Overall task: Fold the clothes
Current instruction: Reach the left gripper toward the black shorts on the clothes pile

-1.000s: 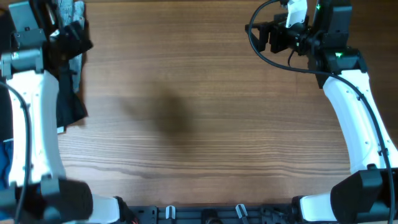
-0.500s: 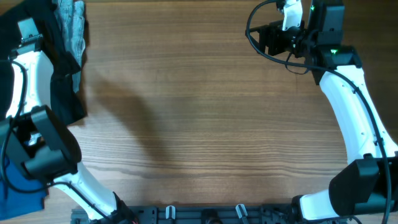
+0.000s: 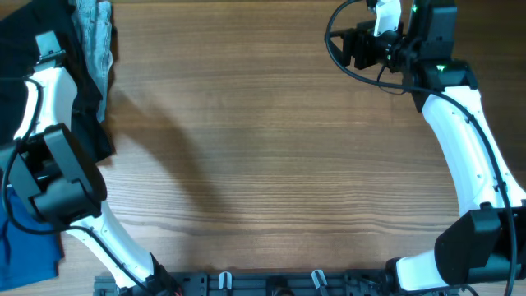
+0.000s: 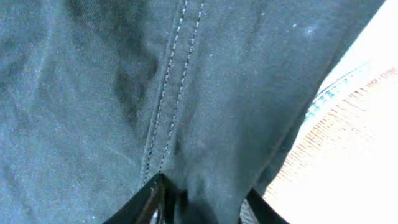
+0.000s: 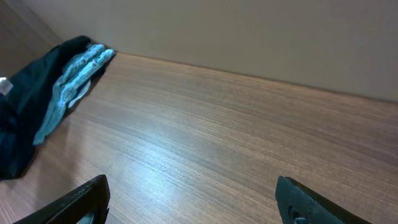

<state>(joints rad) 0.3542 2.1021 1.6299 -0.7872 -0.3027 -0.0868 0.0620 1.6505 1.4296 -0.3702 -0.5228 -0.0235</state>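
The clothes, a pair of black shorts [image 3: 89, 99], lie bunched at the table's far left edge. They also show at the left in the right wrist view [image 5: 22, 130]. In the left wrist view the black fabric and one stitched seam [image 4: 171, 81] fill most of the frame. My left gripper [image 4: 205, 202] is pressed down into it, with a fold of the black cloth pinched between its fingers. My right gripper [image 5: 193, 205] hangs open over bare wood at the far right of the table [image 3: 349, 49], holding nothing.
Light-blue denim shorts [image 3: 97, 33] lie against the black shorts at the far left [image 5: 74, 74]. A bright blue cloth [image 3: 29, 242] sits on the table's near left corner beside the left arm's base. The wooden tabletop [image 3: 271, 148] spans the middle.
My left arm swung out over the pile at the far left, and its jaws closed from wide open onto the black fabric. The right gripper shifted only slightly.
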